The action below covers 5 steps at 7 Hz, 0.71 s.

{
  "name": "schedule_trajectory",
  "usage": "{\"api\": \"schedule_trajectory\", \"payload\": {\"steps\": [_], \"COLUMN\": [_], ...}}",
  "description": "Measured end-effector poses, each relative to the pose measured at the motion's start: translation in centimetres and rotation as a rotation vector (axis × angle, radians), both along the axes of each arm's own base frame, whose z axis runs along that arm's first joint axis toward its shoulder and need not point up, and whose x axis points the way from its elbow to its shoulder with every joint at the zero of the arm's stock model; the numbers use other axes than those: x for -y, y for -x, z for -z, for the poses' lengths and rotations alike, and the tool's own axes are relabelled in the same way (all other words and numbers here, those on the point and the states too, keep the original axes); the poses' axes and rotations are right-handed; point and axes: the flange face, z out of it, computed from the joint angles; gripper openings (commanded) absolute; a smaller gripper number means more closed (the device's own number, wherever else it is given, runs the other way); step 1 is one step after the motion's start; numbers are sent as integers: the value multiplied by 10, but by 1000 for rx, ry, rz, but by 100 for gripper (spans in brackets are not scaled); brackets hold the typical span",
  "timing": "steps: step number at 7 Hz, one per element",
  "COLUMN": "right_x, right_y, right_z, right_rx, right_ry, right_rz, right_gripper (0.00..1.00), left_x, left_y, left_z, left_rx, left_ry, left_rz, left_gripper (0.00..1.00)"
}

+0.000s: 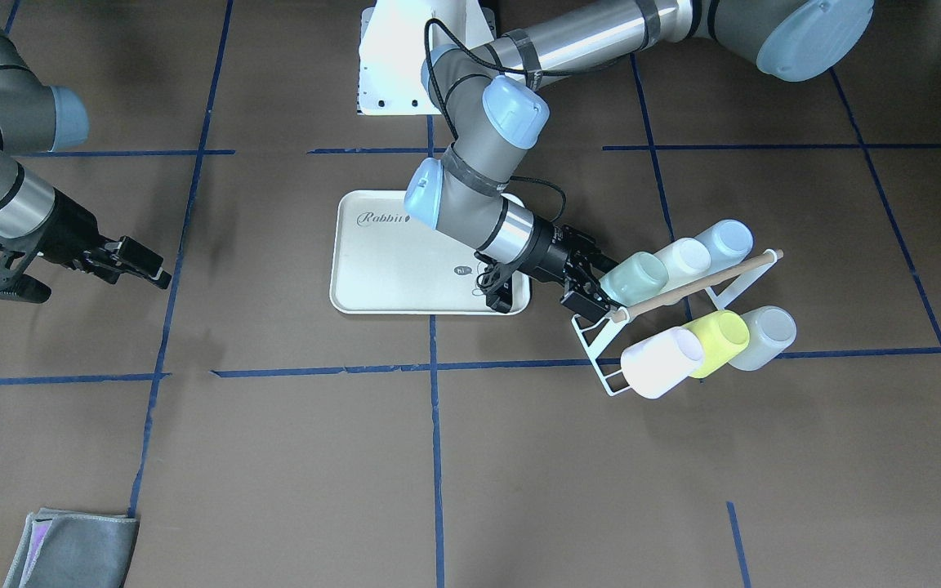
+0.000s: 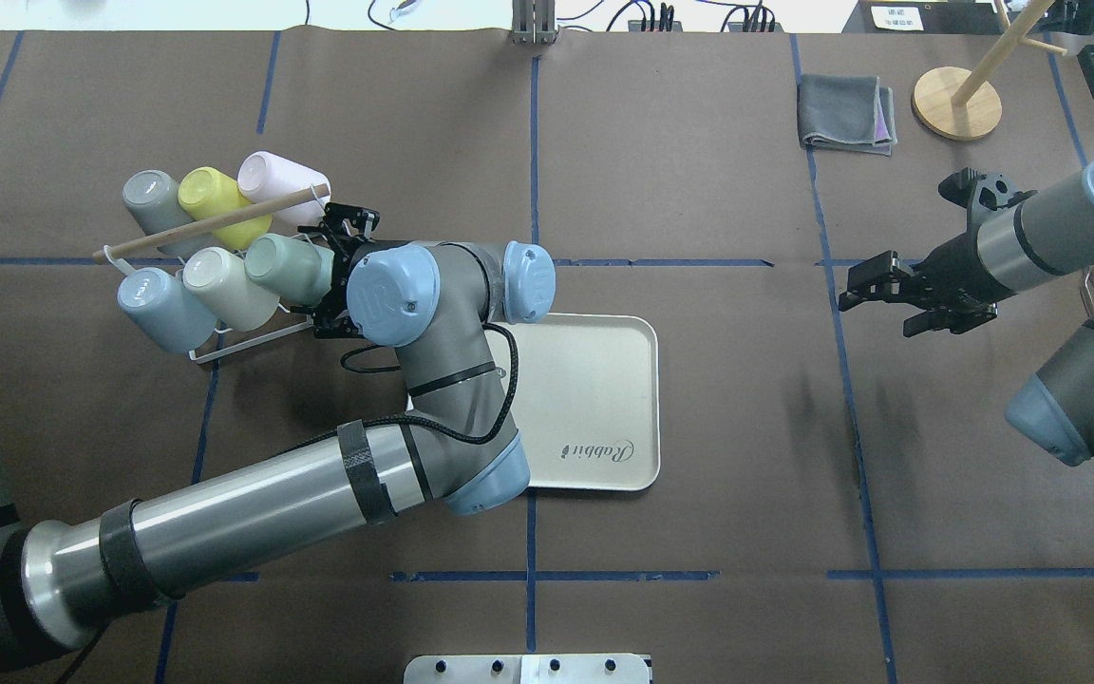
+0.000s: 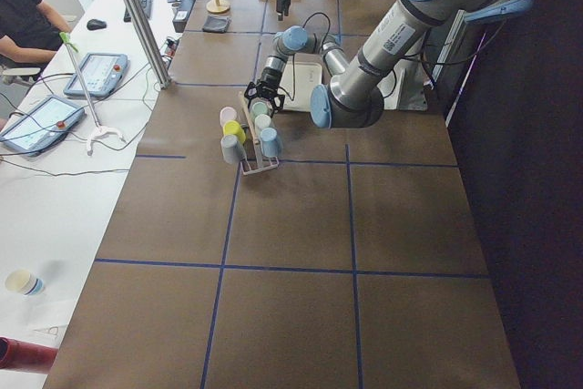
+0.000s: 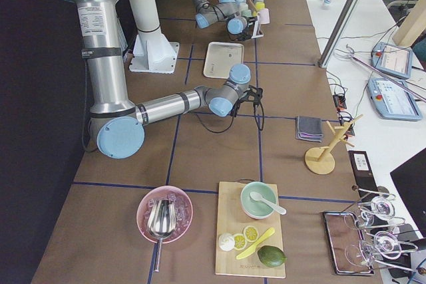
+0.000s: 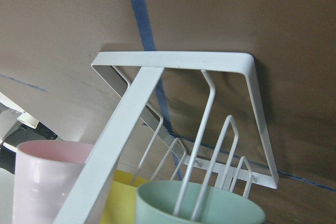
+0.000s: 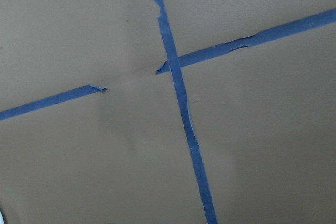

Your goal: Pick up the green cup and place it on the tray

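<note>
Reaching toward a white wire rack (image 1: pixel 593 347) of pastel cups right of centre, the left gripper (image 1: pixel 601 286) stands wide open, its fingers on either side of the near end of the green cup (image 1: pixel 636 278), which lies on the rack. The cream tray (image 1: pixel 389 278), lettered "Rabbit", sits just left. The right gripper (image 1: pixel 144 265), far left, hangs over the table; it is wide open.

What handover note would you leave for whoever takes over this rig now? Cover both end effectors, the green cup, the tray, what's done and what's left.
Left end effector: open, jaws either side of the green cup, at its mouth end.
Right end effector: open, away over the table.
Cup: on its side on the white rack, not lifted.
Tray: beside the rack, no cup seen on it.
Done: approach. Left: grasp, lift off, set on tray.
</note>
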Motion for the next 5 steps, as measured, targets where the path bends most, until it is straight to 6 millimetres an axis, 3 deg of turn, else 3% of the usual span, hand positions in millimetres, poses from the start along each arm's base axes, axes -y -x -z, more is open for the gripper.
{"api": "schedule_trajectory", "payload": {"steps": [1, 2, 3, 4, 5], "right_x": [0, 1, 1, 1, 1], "right_y": [0, 0, 1, 1, 1], "right_z": [-1, -1, -1, -2, -2], "right_rx": [-1, -1, -1, -2, -2], "right_ry": [1, 2, 2, 3, 4], "right_rz": [0, 0, 0, 0, 0], "right_gripper": [100, 100, 100, 100, 100], "left_x": [0, 0, 0, 0, -1], "left_y": [1, 1, 2, 2, 3], "left_z": [-3, -4, -4, -4, -3], "left_rx": [2, 2, 0, -4, -7], "left_ry": [2, 2, 1, -2, -4], "left_rz": [-1, 0, 2, 5, 6], "left_gripper": [100, 91, 68, 54, 47]}}
